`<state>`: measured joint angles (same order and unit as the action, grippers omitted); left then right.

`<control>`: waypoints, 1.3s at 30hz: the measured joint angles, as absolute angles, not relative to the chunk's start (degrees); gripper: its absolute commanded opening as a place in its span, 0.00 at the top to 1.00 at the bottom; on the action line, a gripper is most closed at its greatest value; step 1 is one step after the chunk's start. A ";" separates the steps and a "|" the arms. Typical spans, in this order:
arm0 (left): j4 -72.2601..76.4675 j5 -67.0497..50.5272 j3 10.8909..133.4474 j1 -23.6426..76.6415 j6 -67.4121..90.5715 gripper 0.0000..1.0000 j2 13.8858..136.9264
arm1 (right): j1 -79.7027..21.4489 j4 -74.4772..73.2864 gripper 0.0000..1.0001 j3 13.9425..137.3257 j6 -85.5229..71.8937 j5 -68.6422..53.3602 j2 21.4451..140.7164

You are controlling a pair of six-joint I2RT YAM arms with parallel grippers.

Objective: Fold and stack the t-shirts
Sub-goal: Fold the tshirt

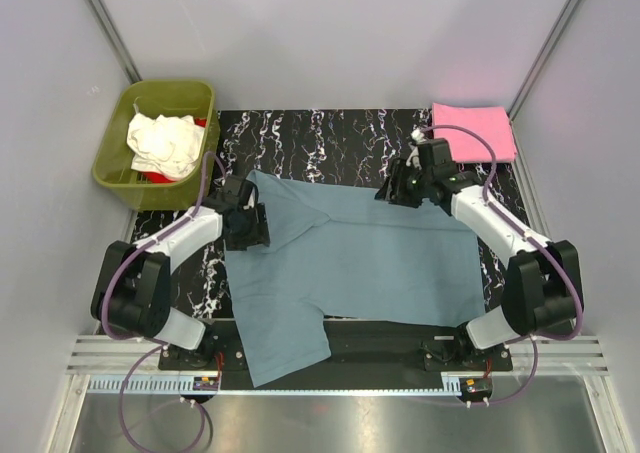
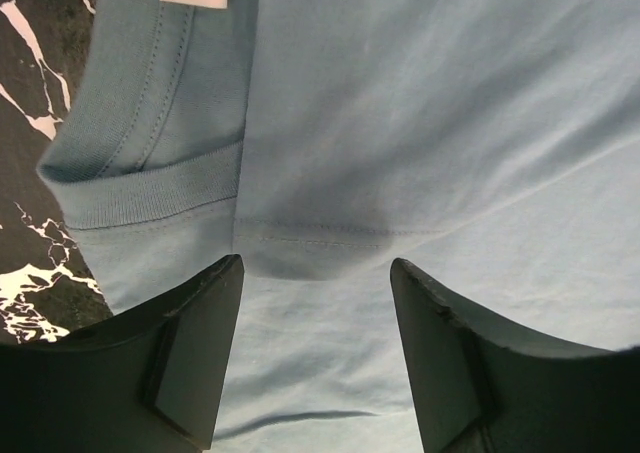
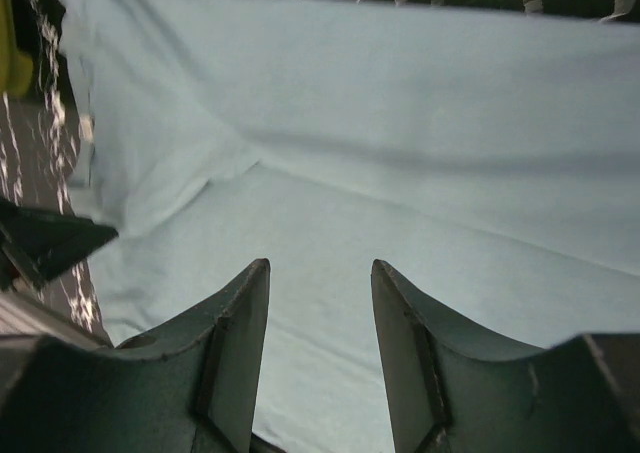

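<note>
**Item 1, blue shirt** (image 1: pixel 360 263): is lying spread, partly folded, across the middle of the tabletop (image 1: pixel 330 133). One flap (image 1: pixel 285 348) is trailing past the near edge.

**Item 2, pink shirt** (image 1: pixel 475 128): is sitting folded at the far right corner, apart from the blue one.

**Item 3, white shirt** (image 1: pixel 165 143) and red shirt (image 1: pixel 155 177): are lying bunched in the tub (image 1: pixel 110 178) at far left, the red mostly hidden.

**Item 4, left claw** (image 1: pixel 245 223): released, fingers parted over the cloth beside the collar (image 2: pixel 130 188), gripping nothing.

**Item 5, right claw** (image 1: pixel 400 185): released, hanging over the far right part of the blue shirt, nothing between its fingers.

**Risks, as judged:**
- A pinch near the collar is likely catching two layers, or only the ribbed band, so the fold is coming out skewed.
- The two claws are standing at unlike points on the cloth, so an uneven lift is dragging the shirt sideways and wrinkling it.
- The trailing flap is snagging on the near edge or pulling the shirt off the tabletop.
- A wide sweep on the right is disturbing the pink shirt.
</note>
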<state>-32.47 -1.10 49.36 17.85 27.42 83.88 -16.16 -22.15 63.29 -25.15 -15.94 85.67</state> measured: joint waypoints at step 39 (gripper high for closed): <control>-31.44 1.39 46.26 15.27 34.13 0.59 82.59 | -39.33 -14.81 0.45 69.34 -19.18 -14.04 98.41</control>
